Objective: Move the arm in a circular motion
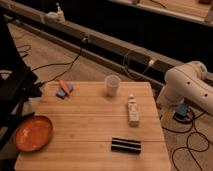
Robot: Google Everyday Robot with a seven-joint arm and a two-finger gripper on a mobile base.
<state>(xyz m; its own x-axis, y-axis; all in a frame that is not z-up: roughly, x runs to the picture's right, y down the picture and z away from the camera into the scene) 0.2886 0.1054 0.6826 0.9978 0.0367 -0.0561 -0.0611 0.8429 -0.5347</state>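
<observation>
A large glossy white robot arm of thick rounded tube segments stands just off the right edge of the table, beside its far right corner. A bulbous joint bends it, and small dark screw holes dot its shell. It reaches out of sight at the right. The gripper is not in sight, so I cannot tell how it is set.

On the floor below the arm lies a small blue box among looping black cables.

The light butcher-block wooden table fills the lower middle of the scene.
- Toward the right edge, a small white bottle lies flat.
- At the middle of the far edge, a clear plastic cup stands upright.
- Close to the near edge, right of centre, lies a flat black rectangular bar.
- At the far left corner rests a blue sponge with an orange stick across it.
- At the near left corner sits a round orange plate, overhanging the left edge a little.

The room is dim, and the floor is beige carpet. A long grey rail runs diagonally behind the table, with a pale cable looped near it. A white pump bottle sits at the rail's far left end. A dark black frame stands close to the table's left edge.
</observation>
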